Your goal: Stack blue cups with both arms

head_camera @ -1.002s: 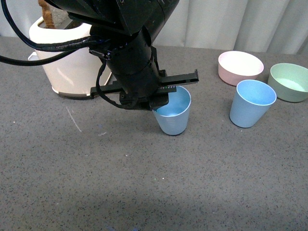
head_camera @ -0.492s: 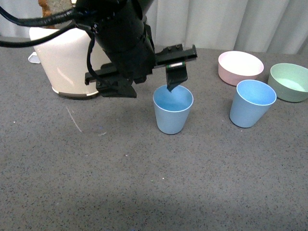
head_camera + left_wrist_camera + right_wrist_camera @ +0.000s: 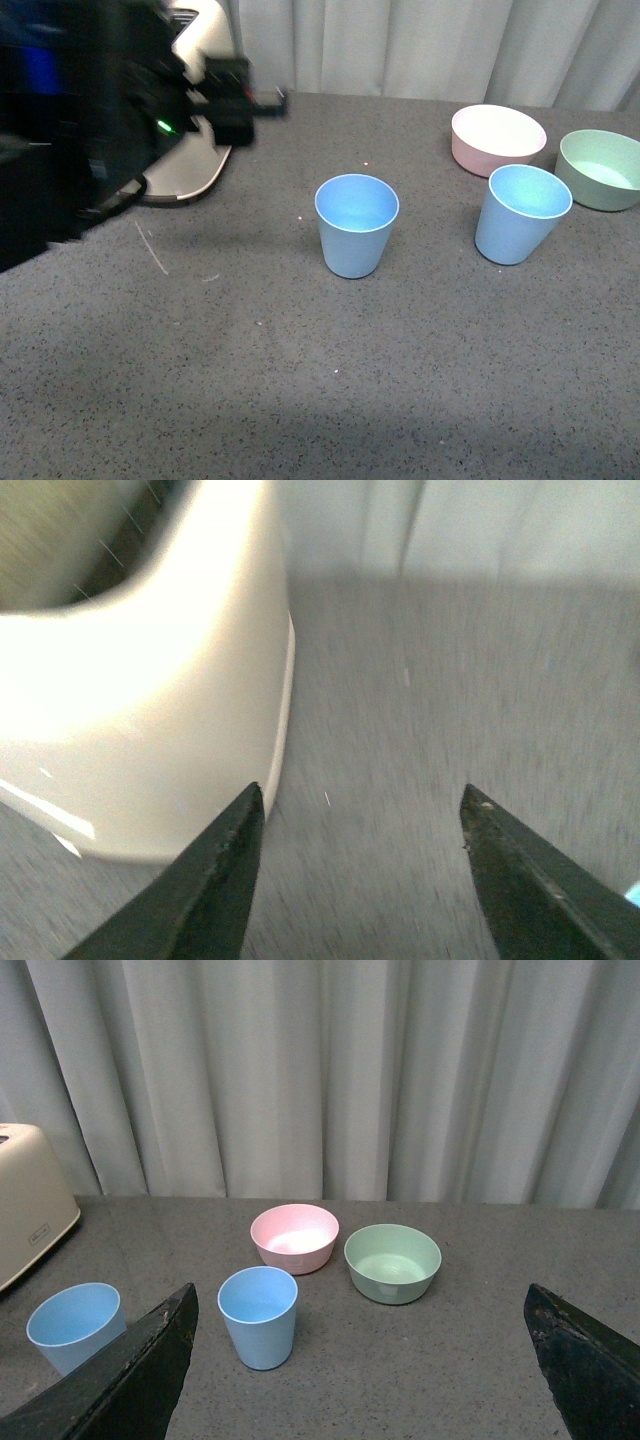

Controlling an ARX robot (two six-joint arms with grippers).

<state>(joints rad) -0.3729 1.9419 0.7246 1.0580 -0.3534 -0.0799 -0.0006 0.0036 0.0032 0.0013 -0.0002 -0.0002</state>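
My left arm is a dark blur by the bench's far left corner, hiding most of the toaster. On my right gripper, both fingers run off frame, one covering the lower side of the blue cup nearer the toaster.

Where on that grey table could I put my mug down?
The near strip of the table, before both cups, is bare; so is the gap between the middle blue cup and the right blue cup. Crowded: far right, around the pink bowl and green bowl.
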